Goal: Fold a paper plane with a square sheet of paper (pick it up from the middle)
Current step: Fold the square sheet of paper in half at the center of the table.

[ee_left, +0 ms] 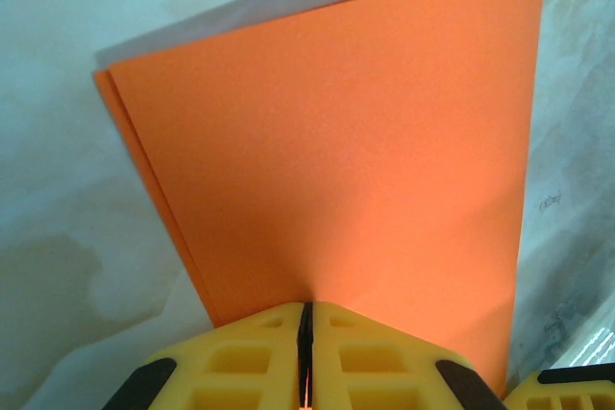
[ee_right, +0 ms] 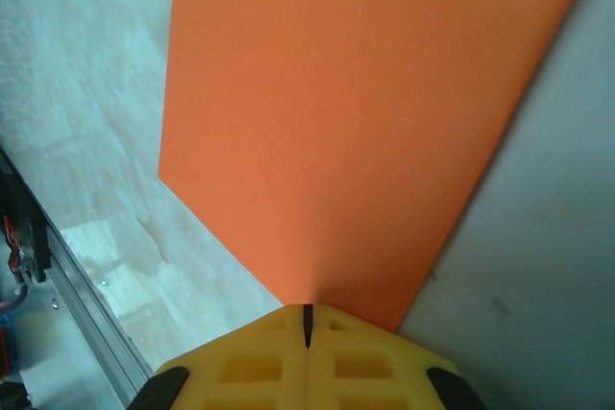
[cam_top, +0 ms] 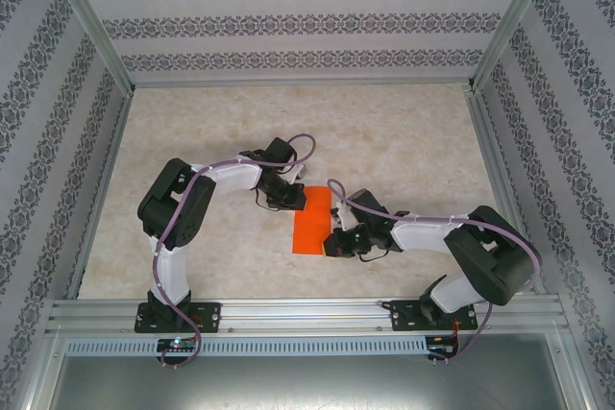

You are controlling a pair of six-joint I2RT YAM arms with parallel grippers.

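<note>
Pinching the square sheet of paper [cam_top: 312, 225], a smooth orange two-layered rectangle, are the left gripper [ee_left: 306, 325] and right gripper [ee_right: 307, 322].

Paper sheet [cam_top: 311, 223] edges are hidden under left gripper [cam_top: 291, 201] & right gripper [cam_top: 332, 240]; far end is cropped in right wrist view

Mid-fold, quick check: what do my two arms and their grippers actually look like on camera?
The left arm and right arm have white shells between bulky black joints, each trailed by a lilac cable. The left gripper and right gripper have yellow plastic fingers with rectangular moulded pockets and black side patches.
</note>
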